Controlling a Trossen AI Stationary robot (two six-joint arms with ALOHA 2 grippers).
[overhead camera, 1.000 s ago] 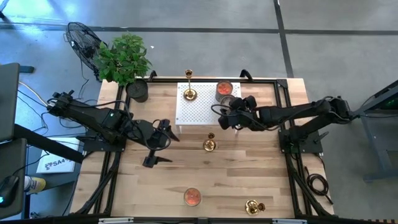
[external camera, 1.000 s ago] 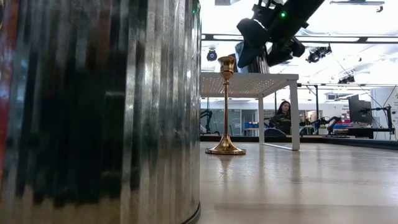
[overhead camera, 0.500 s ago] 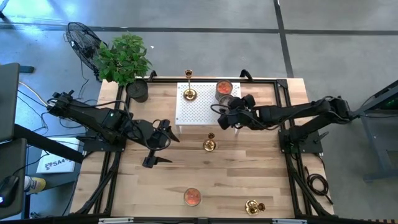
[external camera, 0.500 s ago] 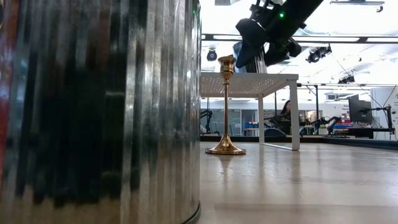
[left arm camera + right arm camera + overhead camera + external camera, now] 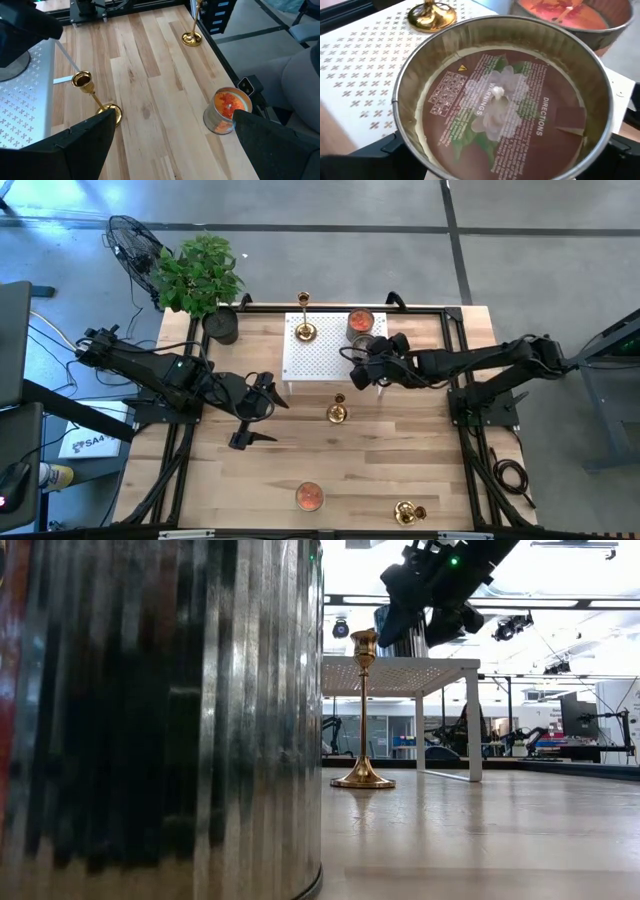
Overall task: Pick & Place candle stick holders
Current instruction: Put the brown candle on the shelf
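Three brass candle stick holders show. One (image 5: 305, 330) stands on the white perforated stand (image 5: 318, 355). One (image 5: 337, 412) (image 5: 363, 710) (image 5: 95, 97) stands by its round base on the table just in front of the stand. One (image 5: 405, 511) (image 5: 192, 30) stands near the table's front edge. My right gripper (image 5: 362, 368) (image 5: 405, 625) is over the stand's right part, its fingers around a tin candle (image 5: 497, 95). My left gripper (image 5: 272, 415) (image 5: 170, 150) hangs open above the table, left of the middle holder. My right gripper has the tin candle's round wall (image 5: 402, 135) between its two fingers, one on each side, coming slanting down from the table's right. The tin sits upright with its open top toward the wrist camera. Whether its bottom rests on the stand I cannot tell.
A second candle with orange wax (image 5: 360, 323) sits on the stand's far right corner. Another tin candle (image 5: 309, 497) (image 5: 160, 720) stands at the table's front edge. A potted plant (image 5: 200, 275) stands at the far left corner. Bare wood lies between stand and front edge.
My right gripper has turned a little at the wrist above the stand's right part, with the tin still between its fingers. The candle stick holders stand where they were.
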